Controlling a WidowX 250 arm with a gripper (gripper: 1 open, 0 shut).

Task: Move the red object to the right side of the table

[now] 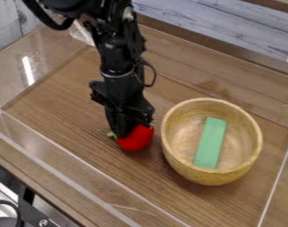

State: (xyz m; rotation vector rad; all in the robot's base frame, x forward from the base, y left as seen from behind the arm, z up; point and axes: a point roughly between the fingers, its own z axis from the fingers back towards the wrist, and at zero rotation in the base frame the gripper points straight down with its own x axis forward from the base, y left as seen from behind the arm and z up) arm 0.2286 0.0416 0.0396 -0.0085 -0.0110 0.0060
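The red object [136, 137], a small strawberry-like toy with a pale green tuft, lies on the table [63, 97] just left of the wooden bowl. My gripper [129, 127] comes straight down onto it from above, fingers drawn together around the toy's top. The toy's upper part and most of its green tuft are hidden behind the fingers. It looks to be still touching the tabletop.
A wooden bowl [188, 160] stands right of the toy with a flat green block [210, 142] inside it. Low clear acrylic walls [51, 168] edge the tabletop at front, left and right. The black arm [116, 44] rises toward the back left.
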